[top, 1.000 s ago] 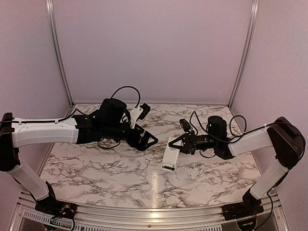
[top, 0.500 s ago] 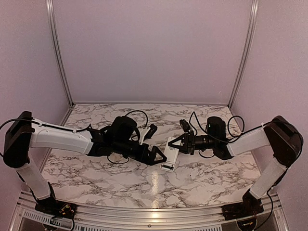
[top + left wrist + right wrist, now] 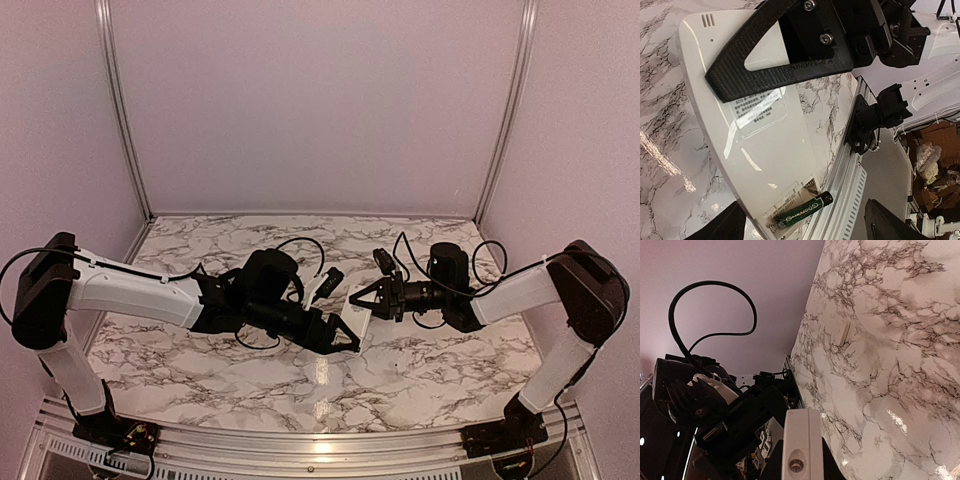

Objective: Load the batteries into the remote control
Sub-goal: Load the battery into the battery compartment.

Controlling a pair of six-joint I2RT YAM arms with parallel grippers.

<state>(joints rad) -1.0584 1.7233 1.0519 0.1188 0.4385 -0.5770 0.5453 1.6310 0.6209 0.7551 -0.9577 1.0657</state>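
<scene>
The white remote control (image 3: 353, 307) is held back-up above the marble table between both arms. My right gripper (image 3: 364, 298) is shut on its far end; the right wrist view shows that end (image 3: 802, 437) squeezed between the two fingers. My left gripper (image 3: 341, 340) hovers open over the near end, its fingers wide apart on either side. In the left wrist view the remote's back (image 3: 765, 150) fills the frame. One green-and-black battery (image 3: 802, 212) lies slanted in the open compartment, its black tip poking past the remote's end. Neither left finger touches it.
A small flat white piece (image 3: 843, 333) lies on the marble beyond the remote. The aluminium rail (image 3: 300, 440) runs along the table's near edge. Purple walls and metal posts (image 3: 122, 110) enclose the table. Loose black cables (image 3: 410, 262) loop above both wrists.
My left arm has swung right and back, bringing its gripper from the table's middle to over the remote's near end; its jaws have narrowed slightly. The right gripper and remote have stayed put.
</scene>
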